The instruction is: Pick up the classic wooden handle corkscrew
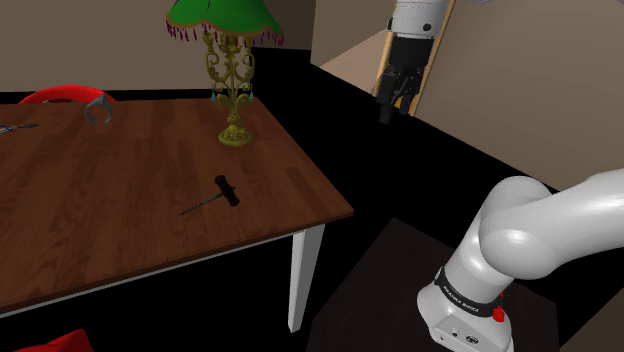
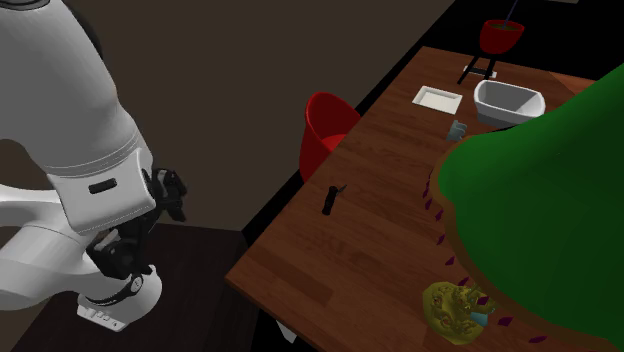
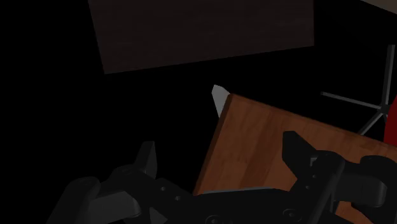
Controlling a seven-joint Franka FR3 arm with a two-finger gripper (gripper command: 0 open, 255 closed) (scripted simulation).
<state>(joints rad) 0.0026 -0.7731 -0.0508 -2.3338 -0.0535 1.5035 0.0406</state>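
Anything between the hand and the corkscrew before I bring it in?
Nothing visible. The corkscrew lies by itself on the bare table. The open hand hangs high, beyond the table's edge. The lamp stands farther back on the table than the corkscrew, off the direct line.

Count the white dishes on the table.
2. A shallow white tray and a deeper white basin sit side by side near the table's far end in the second exterior view. The green lampshade hides part of the tabletop, so more may be hidden.

Dim renders; soft highlight on arm [image 1: 516, 238]; wrist view darkest.
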